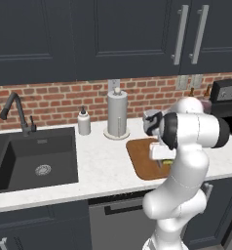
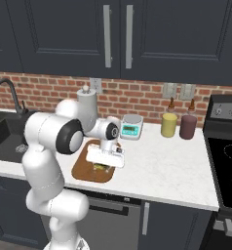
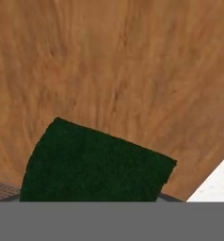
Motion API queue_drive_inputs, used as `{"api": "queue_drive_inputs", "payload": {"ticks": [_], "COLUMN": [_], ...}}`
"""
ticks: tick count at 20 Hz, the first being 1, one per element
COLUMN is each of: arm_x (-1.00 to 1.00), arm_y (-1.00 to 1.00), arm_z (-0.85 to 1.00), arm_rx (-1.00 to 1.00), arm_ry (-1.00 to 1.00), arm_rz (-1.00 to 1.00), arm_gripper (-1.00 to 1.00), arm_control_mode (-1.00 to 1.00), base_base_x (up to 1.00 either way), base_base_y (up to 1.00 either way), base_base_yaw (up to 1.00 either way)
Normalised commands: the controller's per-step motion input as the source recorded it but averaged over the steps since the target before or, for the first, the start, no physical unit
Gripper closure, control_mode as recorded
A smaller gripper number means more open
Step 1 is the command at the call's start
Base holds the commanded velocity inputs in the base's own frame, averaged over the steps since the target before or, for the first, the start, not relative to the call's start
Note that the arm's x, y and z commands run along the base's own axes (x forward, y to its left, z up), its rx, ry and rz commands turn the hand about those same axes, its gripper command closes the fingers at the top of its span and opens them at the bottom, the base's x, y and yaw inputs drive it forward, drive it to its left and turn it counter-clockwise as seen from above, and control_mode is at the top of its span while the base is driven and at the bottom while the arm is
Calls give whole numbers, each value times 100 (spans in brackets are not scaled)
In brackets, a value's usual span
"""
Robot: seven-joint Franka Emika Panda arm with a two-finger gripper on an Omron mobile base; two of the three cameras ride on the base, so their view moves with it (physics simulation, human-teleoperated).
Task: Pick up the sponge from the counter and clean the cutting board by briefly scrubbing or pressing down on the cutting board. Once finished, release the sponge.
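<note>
Where brick backs counter (image 2: 157, 166), cutting board (image 1: 140, 158), sponge (image 3: 92, 162)

Even, diffuse rendered light fills the simulated kitchen, with no single source apparent. The white table (image 1: 103, 166) reads bright and clean while the dark cabinets (image 1: 88, 39) stay flat and nearly featureless, free of glare. Shadows are faint and soft. Both base views look slightly soft and coarse in detail, with no edge distortion. Up close in the hand view, the cutting board (image 3: 109, 70) grain appears smeared, and the sponge (image 3: 95, 164) top shows as near-black.
</note>
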Motion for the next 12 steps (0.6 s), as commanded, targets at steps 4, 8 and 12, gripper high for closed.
{"api": "queue_drive_inputs", "payload": {"ticks": [4,8,12], "arm_x": [69,72,63], "arm_y": [0,0,0], "arm_z": [-20,-13,-14], "arm_rx": [0,0,0], "arm_ry": [0,0,-6], "arm_rz": [0,0,0], "arm_gripper": [100,100,100], "arm_control_mode": [-100,-100,-100], "base_base_x": [0,0,0], "base_base_y": [0,0,0], "base_base_yaw": [0,0,0]}}
